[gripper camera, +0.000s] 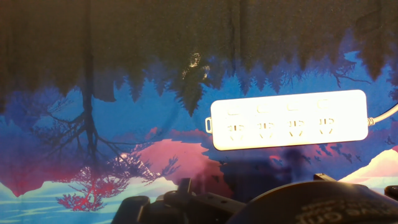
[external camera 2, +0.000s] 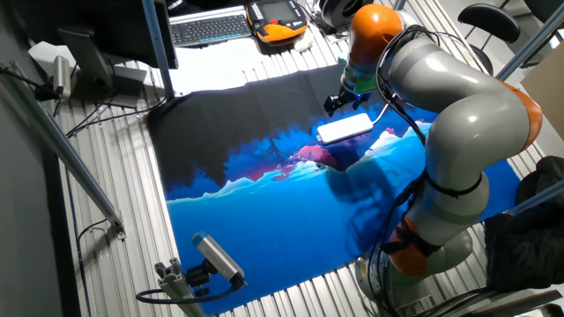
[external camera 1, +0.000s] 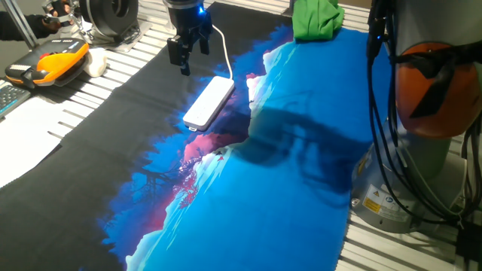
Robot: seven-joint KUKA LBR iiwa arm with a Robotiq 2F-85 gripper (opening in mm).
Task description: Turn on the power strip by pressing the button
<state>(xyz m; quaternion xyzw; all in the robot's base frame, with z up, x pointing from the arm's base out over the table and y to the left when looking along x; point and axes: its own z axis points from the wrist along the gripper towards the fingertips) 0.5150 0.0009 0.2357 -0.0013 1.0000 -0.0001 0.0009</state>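
We judge the step in hand to be the approach: the gripper [external camera 1: 188,54] hangs above the black part of the printed cloth [external camera 1: 286,188], just beside the cabled end of the power strip [external camera 1: 209,102], not touching it. In one fixed view the two fingers show a gap between the tips, so we record them as parted, holding nothing.

The strip lies flat, sockets up, on the dark band where the black print meets the blue. Its long axis runs diagonally in that view, the cable [external camera 1: 224,47] leaving the far end toward the far edge of the cloth, the free end pointing toward the pink patch. In the hand view [gripper camera: 288,119] it lies crosswise, cable to the right, a small tab at the left short edge.

We cannot make out the button itself; one of the small marks in a row above the sockets is our best guess. To press well, we would bring one fingertip straight over that spot and push along the vertical, gently, so the light strip does not skid on the cloth.
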